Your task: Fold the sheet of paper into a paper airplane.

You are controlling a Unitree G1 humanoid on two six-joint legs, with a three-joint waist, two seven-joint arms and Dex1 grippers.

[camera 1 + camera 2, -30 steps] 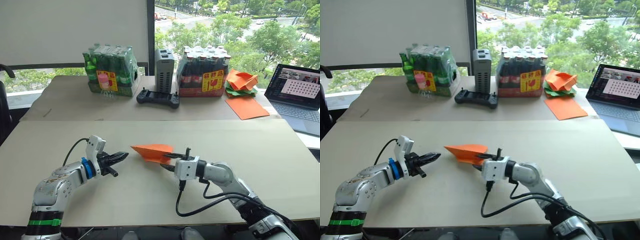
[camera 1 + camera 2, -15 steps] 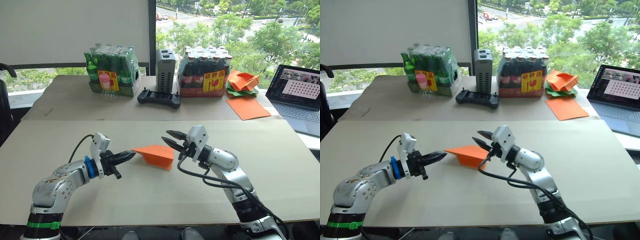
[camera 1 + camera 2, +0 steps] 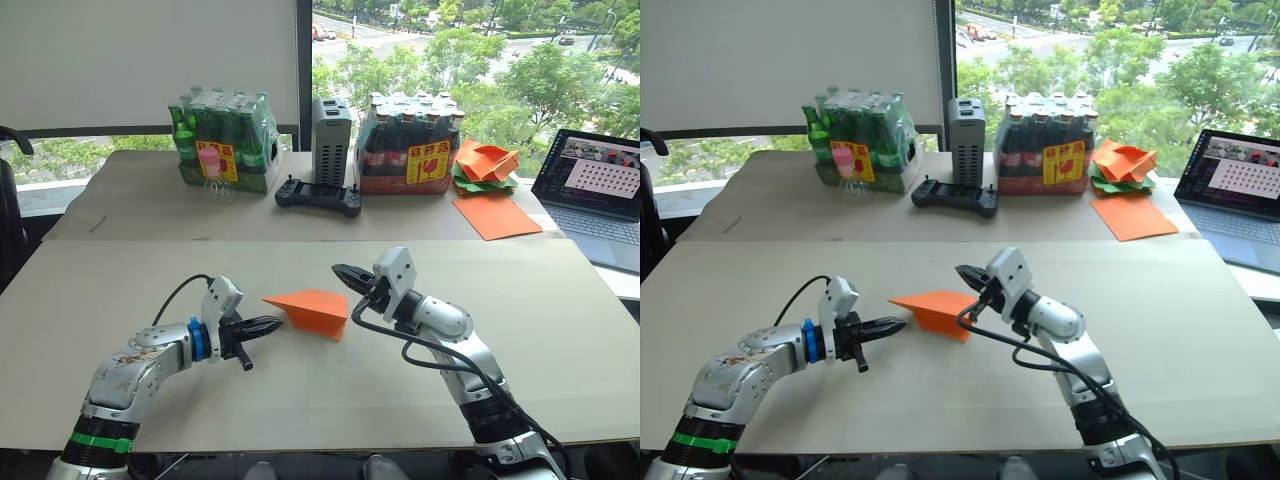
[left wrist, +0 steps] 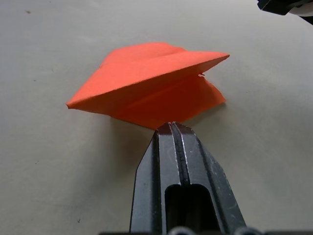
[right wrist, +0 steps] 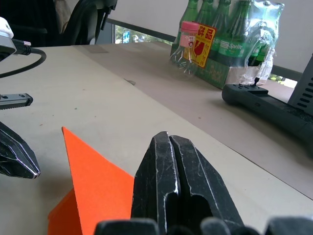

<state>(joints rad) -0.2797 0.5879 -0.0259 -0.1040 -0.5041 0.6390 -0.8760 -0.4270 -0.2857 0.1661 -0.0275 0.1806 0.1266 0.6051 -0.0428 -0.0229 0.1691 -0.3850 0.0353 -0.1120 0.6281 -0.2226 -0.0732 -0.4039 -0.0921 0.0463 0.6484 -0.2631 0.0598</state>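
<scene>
Paper airplane [image 3: 313,311] lies on the beige tabletop [image 3: 560,330], mid-front, between the two grippers, nose pointing to the robot's left. In the left wrist view it shows as a folded orange dart, wings spread above a lower fold, resting on the tabletop.

Left gripper [image 3: 272,324] closed, nothing in it, tips just beside the nose end of the airplane; contact can't be told.

Right gripper [image 3: 343,273] closed and empty, above the tabletop near the airplane's tail end, not touching it.

Back of the tabletop: green bottle pack [image 3: 225,141], grey upright box [image 3: 330,138], dark bottle pack [image 3: 414,143], black controller [image 3: 318,195] in front. Far right: heap of orange and green paper shapes [image 3: 484,165], flat orange sheet [image 3: 493,214], open laptop [image 3: 598,192].
</scene>
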